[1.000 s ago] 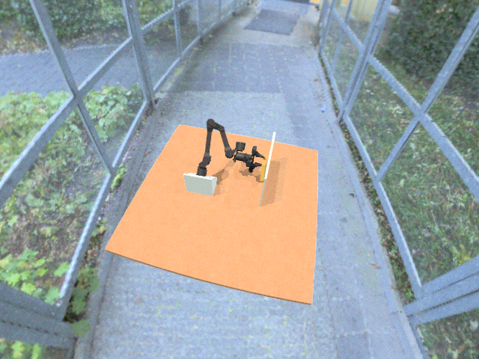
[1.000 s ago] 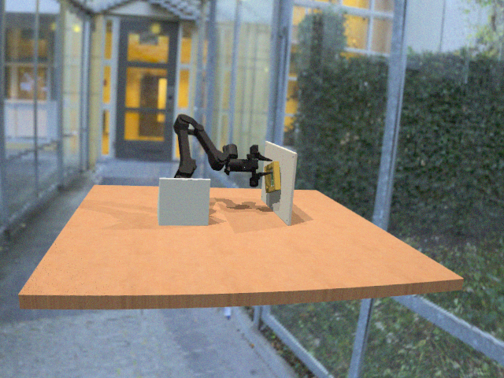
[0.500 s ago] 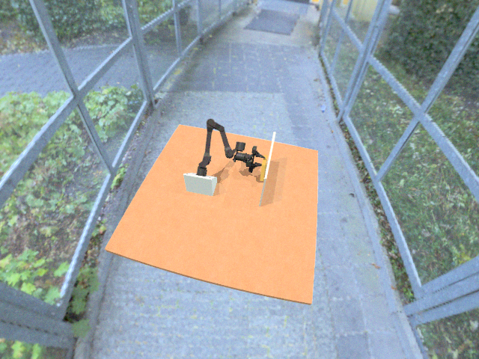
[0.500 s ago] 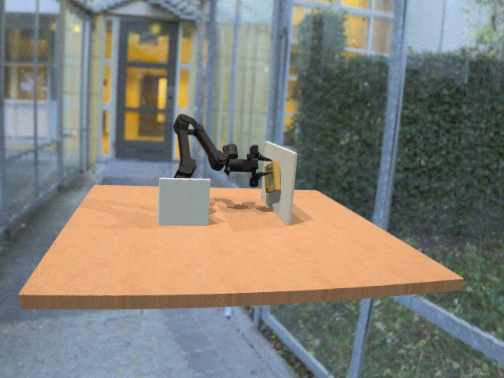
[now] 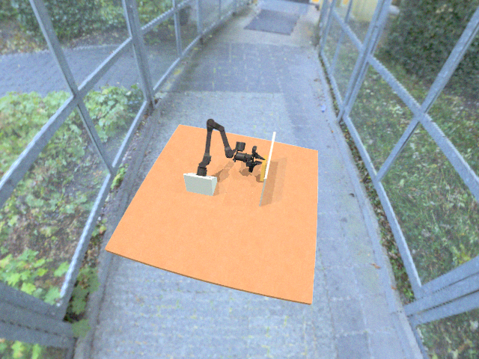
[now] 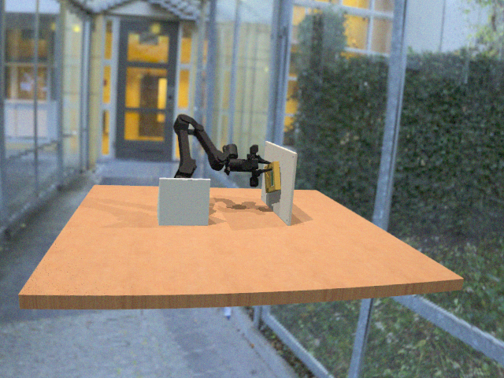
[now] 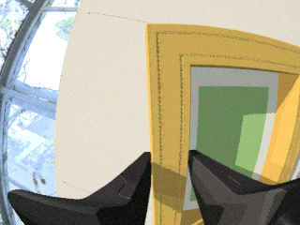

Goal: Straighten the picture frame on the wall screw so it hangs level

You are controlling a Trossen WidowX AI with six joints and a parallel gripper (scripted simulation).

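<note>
The yellow picture frame [image 5: 263, 171] [image 6: 276, 179] [image 7: 168, 94], with a grey mat and a green picture, hangs on the upright pale panel [image 5: 272, 146] [image 6: 287, 175] [image 7: 108, 94]. It looks tilted, its side nearer the exterior camera (right in the wrist view) the higher one. My gripper [image 5: 263, 161] [image 6: 270, 166] [image 7: 169, 157] is shut on the frame's left bar, one fingertip at the outer edge and one at the inner edge. The screw and the notched strip are hidden behind the frame.
A pale grey-green block [image 5: 200, 184] [image 6: 184, 201] stands on the orange table [image 5: 216, 239] [image 6: 244, 260] by the arm's base. The panel rises from the table close in front of the fingers, and its left edge shows in the wrist view.
</note>
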